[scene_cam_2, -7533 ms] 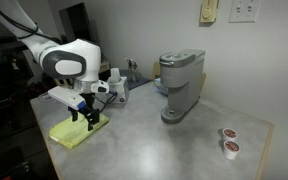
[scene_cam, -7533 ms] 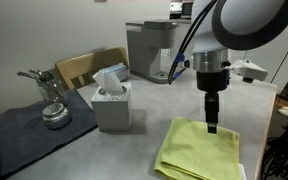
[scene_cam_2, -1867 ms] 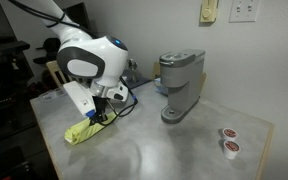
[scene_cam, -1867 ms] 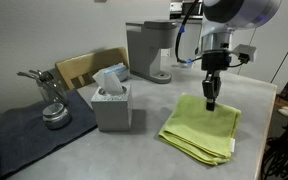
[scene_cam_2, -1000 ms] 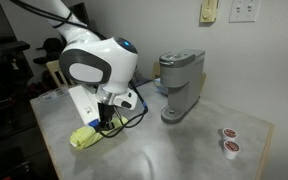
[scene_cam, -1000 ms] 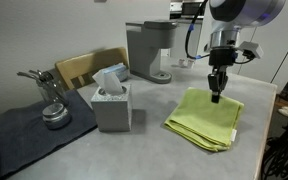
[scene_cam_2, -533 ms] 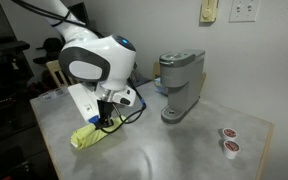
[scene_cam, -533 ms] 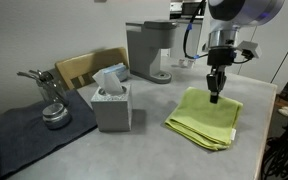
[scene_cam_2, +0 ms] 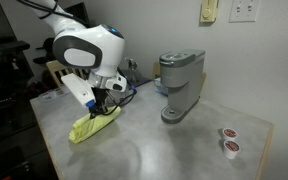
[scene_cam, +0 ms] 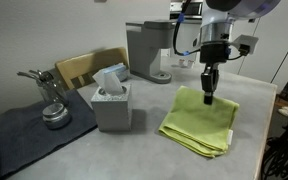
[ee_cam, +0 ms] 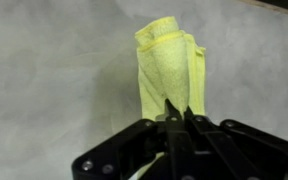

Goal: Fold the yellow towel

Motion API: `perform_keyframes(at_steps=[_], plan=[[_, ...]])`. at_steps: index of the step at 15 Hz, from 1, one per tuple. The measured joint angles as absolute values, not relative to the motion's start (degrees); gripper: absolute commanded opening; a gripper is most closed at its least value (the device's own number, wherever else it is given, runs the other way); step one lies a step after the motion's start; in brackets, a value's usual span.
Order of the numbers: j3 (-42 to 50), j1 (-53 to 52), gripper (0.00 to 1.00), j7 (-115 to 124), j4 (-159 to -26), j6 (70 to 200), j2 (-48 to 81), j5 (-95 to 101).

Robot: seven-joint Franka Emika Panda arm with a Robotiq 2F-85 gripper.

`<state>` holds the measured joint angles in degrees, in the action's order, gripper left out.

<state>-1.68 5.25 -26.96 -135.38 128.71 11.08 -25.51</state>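
Note:
The yellow towel (scene_cam: 198,126) hangs over the grey table, right of the tissue box. Its middle rises to my gripper (scene_cam: 207,98), which points down at a slant and is shut on that part. In an exterior view the yellow towel (scene_cam_2: 92,127) hangs folded from the gripper (scene_cam_2: 101,108). The wrist view has the yellow towel (ee_cam: 169,62) stretching away as a narrow bunched strip from the gripper (ee_cam: 176,108), whose jaws are pressed together on the cloth. The pinched part itself is hidden by the fingers.
A grey tissue box (scene_cam: 112,105) stands left of the towel, and a coffee maker (scene_cam: 149,50) behind it. A dark mat (scene_cam: 24,135) carries a metal item (scene_cam: 52,112). Two coffee pods (scene_cam_2: 228,141) sit far off. The table edge (scene_cam: 271,120) runs close beside the towel.
The gripper has closed on the towel's middle, risen and shifted a little toward the tissue box. The towel has moved slightly the same way, and it has risen.

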Motion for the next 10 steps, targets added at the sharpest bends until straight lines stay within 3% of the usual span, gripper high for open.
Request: perform_keyframes(at_steps=[10], plan=[[-2.84, 2.7, 0.01, -26.74, -135.38, 126.81, 10.87, -25.33]])
